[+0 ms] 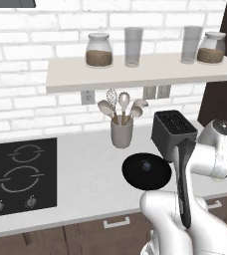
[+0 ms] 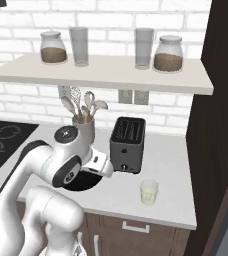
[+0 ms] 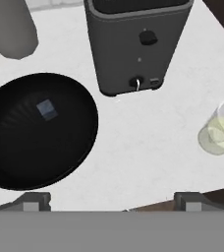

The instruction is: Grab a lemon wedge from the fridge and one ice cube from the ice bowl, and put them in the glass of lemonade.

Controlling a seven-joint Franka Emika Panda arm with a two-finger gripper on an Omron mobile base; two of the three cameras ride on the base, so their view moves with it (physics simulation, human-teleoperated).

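The end effector [image 3: 112, 201] is held above the white counter [image 3: 148, 142], its two dark finger tips [image 3: 31, 201] set wide apart with nothing between them. Below it and to one side, the ice bowl [image 3: 15, 157] is seen resting on the counter, and a single greyish ice cube [image 3: 46, 109] lies inside it, off centre. The black toaster [image 3: 136, 44] stands just beside the bowl's rim. The glass of lemonade [image 3: 220, 129] is found on the far side of the toaster from the bowl, near the counter's front edge by the dark wood panel [image 2: 218, 125]. From the left base view the bowl [image 1: 146, 171] is clear of the arm, and the cube [image 1: 146, 166] appears only as a faint speck. A grey utensil holder [image 1: 122, 133] stands behind the bowl, beneath the shelf [image 1: 135, 72].
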